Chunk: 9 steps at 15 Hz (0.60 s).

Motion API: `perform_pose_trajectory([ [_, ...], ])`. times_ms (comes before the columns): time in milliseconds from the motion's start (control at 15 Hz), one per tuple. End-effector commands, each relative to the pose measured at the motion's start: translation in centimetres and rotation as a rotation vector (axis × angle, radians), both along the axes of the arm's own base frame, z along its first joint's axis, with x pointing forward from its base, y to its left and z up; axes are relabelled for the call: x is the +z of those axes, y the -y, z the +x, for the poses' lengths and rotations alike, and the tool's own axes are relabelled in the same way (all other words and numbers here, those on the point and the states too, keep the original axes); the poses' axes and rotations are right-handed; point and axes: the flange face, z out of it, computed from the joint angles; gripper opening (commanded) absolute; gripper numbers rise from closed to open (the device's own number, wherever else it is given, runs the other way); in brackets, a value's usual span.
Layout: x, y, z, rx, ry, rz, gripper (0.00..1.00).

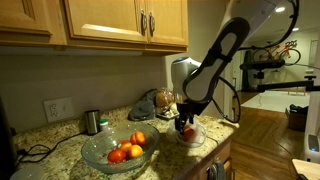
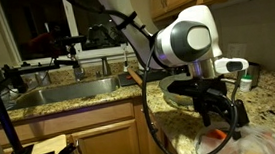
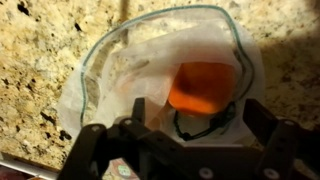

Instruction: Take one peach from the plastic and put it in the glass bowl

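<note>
A clear plastic bag (image 3: 110, 70) lies open on the granite counter with an orange peach (image 3: 203, 85) inside it. My gripper (image 3: 180, 132) hovers just above the bag, open and empty, with one finger on each side of the peach. In an exterior view the gripper (image 1: 187, 122) hangs over the plastic bag (image 1: 190, 136) near the counter's front edge. The glass bowl (image 1: 97, 155) stands beside the bag and holds several peaches (image 1: 125, 152). The gripper (image 2: 221, 112) and the bag (image 2: 258, 139) also show in an exterior view.
A metal cup (image 1: 92, 121) and a wall outlet (image 1: 58, 108) are at the back of the counter. A crumpled bag (image 1: 148, 103) stands behind the arm. A sink (image 2: 63, 90) lies further along the counter. Cabinets hang overhead.
</note>
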Motion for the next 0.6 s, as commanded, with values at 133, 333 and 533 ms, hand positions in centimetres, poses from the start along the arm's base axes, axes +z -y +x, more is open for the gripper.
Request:
perform_pose_trajectory([
  [133,0.1,0.1,0.1,0.014,-0.017,0.011,1.0],
  [333,0.1,-0.2,0.2,0.023,-0.02,0.012,1.0],
  [533,0.3,-0.8,0.3,0.041,-0.022,0.016,1.0],
])
